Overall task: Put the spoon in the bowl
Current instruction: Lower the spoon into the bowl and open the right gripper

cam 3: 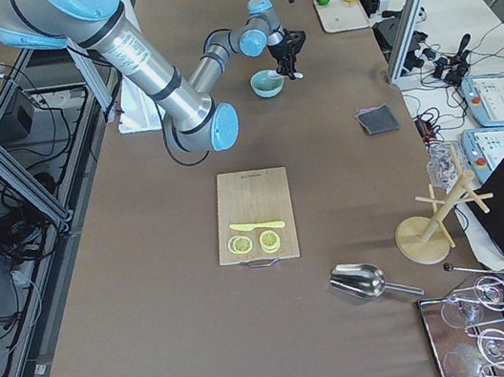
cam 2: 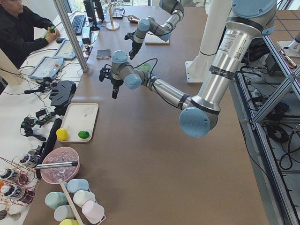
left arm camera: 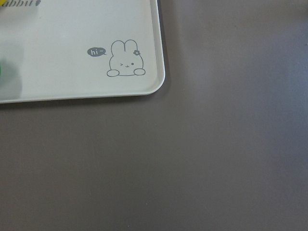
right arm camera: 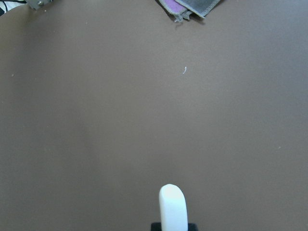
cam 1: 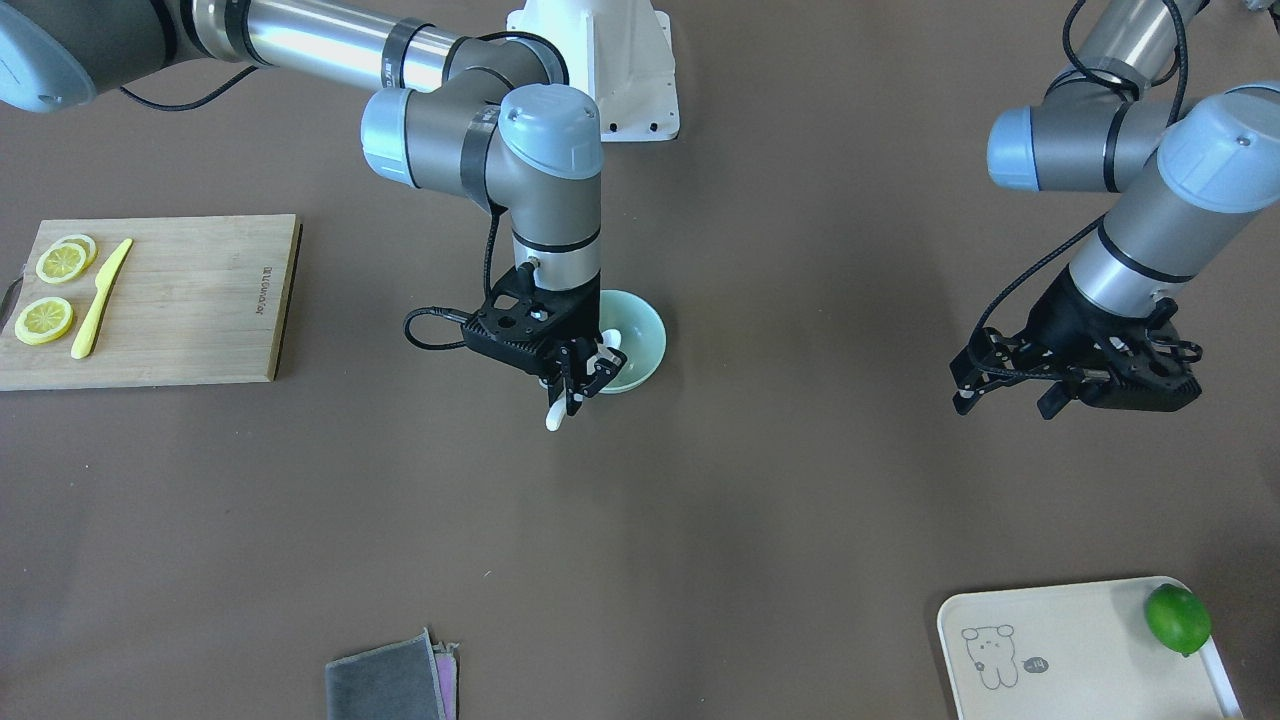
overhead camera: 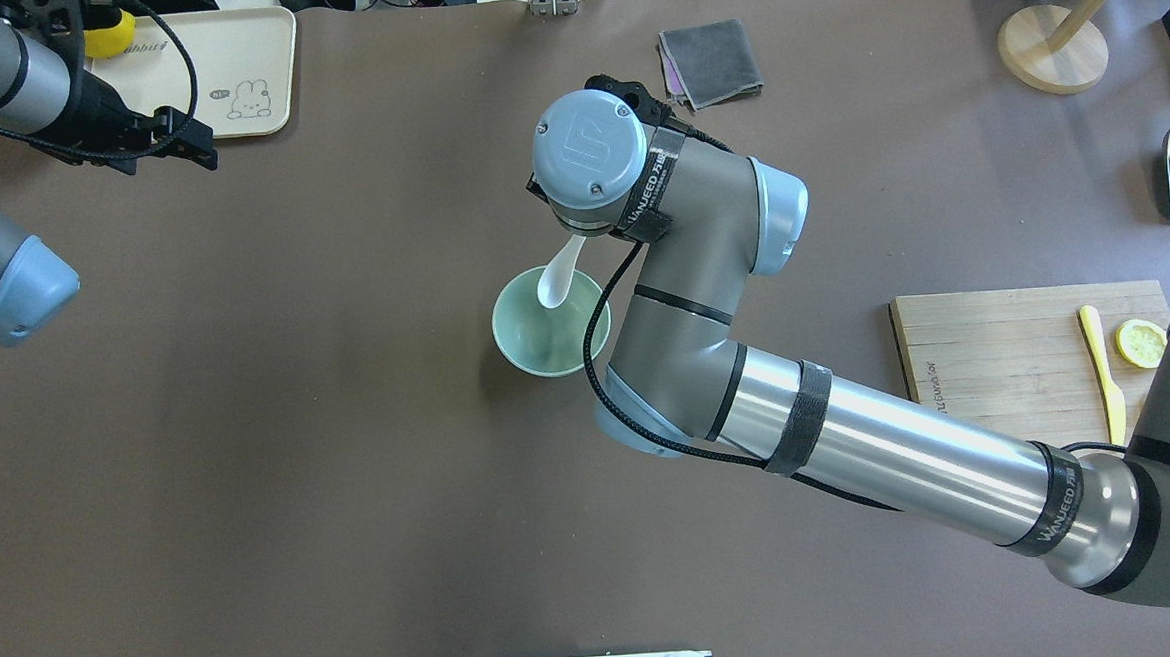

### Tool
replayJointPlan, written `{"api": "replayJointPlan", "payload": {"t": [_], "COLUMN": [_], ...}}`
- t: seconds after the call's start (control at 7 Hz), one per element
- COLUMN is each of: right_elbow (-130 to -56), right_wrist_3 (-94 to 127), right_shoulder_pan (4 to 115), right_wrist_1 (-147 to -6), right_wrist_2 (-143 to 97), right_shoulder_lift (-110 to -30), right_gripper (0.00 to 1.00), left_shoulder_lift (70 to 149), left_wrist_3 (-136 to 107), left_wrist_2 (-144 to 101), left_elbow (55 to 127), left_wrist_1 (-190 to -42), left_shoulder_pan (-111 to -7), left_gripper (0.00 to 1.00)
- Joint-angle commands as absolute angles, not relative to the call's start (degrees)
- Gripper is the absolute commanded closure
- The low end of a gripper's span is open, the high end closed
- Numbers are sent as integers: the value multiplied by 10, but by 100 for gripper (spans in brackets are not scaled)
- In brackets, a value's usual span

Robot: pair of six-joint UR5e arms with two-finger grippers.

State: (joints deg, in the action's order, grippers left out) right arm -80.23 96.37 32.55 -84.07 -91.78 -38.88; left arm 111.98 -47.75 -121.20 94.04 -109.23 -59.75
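Right gripper was clenched on the spoon handle, mid-desk. Spoon was tilted, scoop down inside the bowl by its far rim, handle end poking out past the fingers. Couldn't tell if the scoop touched the bowl. Left gripper hung empty, jaws apart, toward the far left corner, near the tray. Cutting board with yellow knife sat at the right edge.

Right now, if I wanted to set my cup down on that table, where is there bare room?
The widest bare stretch lies between the grey cloth, the tray and the bowl. Another lies between the cutting board and the bowl. It is crowded at the bowl itself: the right arm's fingers hold the spoon there.
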Motion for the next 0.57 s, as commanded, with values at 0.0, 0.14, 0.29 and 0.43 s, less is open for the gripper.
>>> {"api": "replayJointPlan", "payload": {"t": [0.0,0.14,0.29,0.43], "right_elbow": [-802,-809,-811,-811], "right_wrist_3": [964,963,962,961], "right_shoulder_pan": [315,311,302,298], "right_wrist_1": [-831,-831,-832,-832], "right_wrist_2": [-917,-918,-916,-911], "right_shoulder_lift": [-384,-384,-388,-388], "right_gripper": [100,95,2,0], "left_shoulder_lift": [1121,1121,1121,1121], "left_wrist_3": [-478,-477,-477,-477], "left_wrist_2": [-1212,-1213,-1213,-1213], "left_elbow": [936,934,932,932], "left_wrist_1": [-1092,-1092,-1092,-1092], "left_shoulder_pan": [-601,-606,-609,-610], "left_gripper": [2,2,2,2]}}
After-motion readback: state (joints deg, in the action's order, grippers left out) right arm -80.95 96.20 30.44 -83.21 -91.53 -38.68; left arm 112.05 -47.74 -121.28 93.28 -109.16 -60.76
